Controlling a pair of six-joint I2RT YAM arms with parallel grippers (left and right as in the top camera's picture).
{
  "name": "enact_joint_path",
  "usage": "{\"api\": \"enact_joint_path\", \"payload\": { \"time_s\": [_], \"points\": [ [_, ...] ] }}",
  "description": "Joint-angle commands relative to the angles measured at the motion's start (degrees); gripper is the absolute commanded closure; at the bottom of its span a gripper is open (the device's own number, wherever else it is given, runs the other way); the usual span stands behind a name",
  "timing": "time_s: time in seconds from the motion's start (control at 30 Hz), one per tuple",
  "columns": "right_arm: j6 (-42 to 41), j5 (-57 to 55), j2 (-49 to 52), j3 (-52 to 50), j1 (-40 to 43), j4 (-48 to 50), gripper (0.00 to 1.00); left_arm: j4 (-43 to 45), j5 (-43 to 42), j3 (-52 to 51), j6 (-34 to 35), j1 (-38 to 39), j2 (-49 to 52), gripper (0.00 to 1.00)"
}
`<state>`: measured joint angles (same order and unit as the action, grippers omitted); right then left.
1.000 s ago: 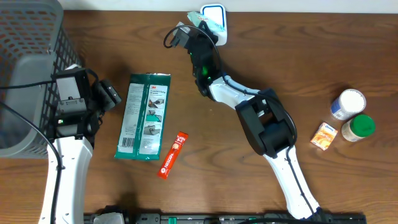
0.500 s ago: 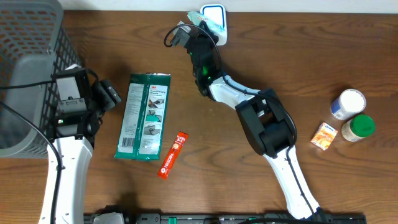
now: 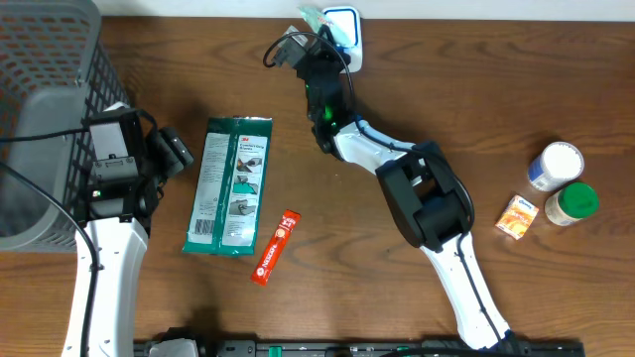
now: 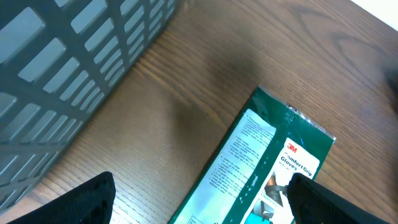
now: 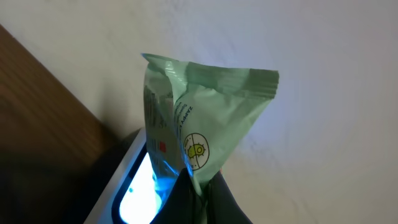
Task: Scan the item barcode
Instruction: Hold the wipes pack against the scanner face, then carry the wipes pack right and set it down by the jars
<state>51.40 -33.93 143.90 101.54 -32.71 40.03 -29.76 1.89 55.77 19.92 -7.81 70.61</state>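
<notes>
Pale green packet [image 5: 199, 118] is the item to scan: you have it pinched at its lower edge in the right gripper [image 5: 194, 198], whose dark jaws are closed tight on the film, and it stands upright just above the scanner [image 5: 132, 190]. The packet is thin, crinkled plastic with a crimped, serrated top seam, a small round yellow emblem and fine print on its face. The scanner is a white block with rounded corners, and its window glows blue, the light catching the packet's lower corner. Your left gripper [image 3: 175, 149] hangs with its black fingers [image 4: 87, 202] spread wide and nothing between them, just beside one end of a flat, glossy green glove pack [image 3: 230, 186] that lies on the table. Near that pack lies a slim red sachet [image 3: 276, 246]. A grey plastic basket [image 3: 45, 69] with a square-grid wall sits at the left edge. Well off to the right stand a white-capped bottle [image 3: 556, 164], a green-lidded jar [image 3: 573, 201] and a small orange box [image 3: 518, 216]. The table [image 3: 496, 89] is dark, matt wood grain, and behind it rises a plain white wall [image 5: 311, 56].
</notes>
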Motion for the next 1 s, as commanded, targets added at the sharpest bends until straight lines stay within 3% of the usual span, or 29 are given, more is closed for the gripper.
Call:
{"api": "enact_joint_path", "payload": {
  "time_s": [0.0, 0.27, 0.4, 0.57, 0.8, 0.97],
  "points": [
    [-7.5, -1.2, -8.2, 0.7, -0.3, -2.1, 0.99, 0.0, 0.7, 1.5, 0.3, -0.2, -0.5, 0.12],
    [-18.6, -0.9, -24.5, 0.7, -0.3, -24.1, 0.99, 0.0, 0.7, 1.5, 0.3, -0.2, -0.5, 0.12],
    [-28.1, 0.9, -34.6, 0.7, -0.2, -40.9, 0.99, 0.0, 0.7, 1.5, 0.3, -0.2, -0.5, 0.12],
    [-38.1, 13.3, -47.5, 0.7, 1.5, -64.7, 0.99, 0.0, 0.7, 1.5, 0.3, -0.2, -0.5, 0.12],
    [-54.8, 23.0, -61.0, 0.7, 9.6, -92.0, 0.99, 0.0, 0.7, 1.5, 0.3, -0.2, -0.5, 0.12],
    [-57.8, 27.5, -65.7, 0.7, 17.3, -108.7, 0.99, 0.0, 0.7, 1.5, 0.3, -0.2, -0.5, 0.12]
  ]
}}
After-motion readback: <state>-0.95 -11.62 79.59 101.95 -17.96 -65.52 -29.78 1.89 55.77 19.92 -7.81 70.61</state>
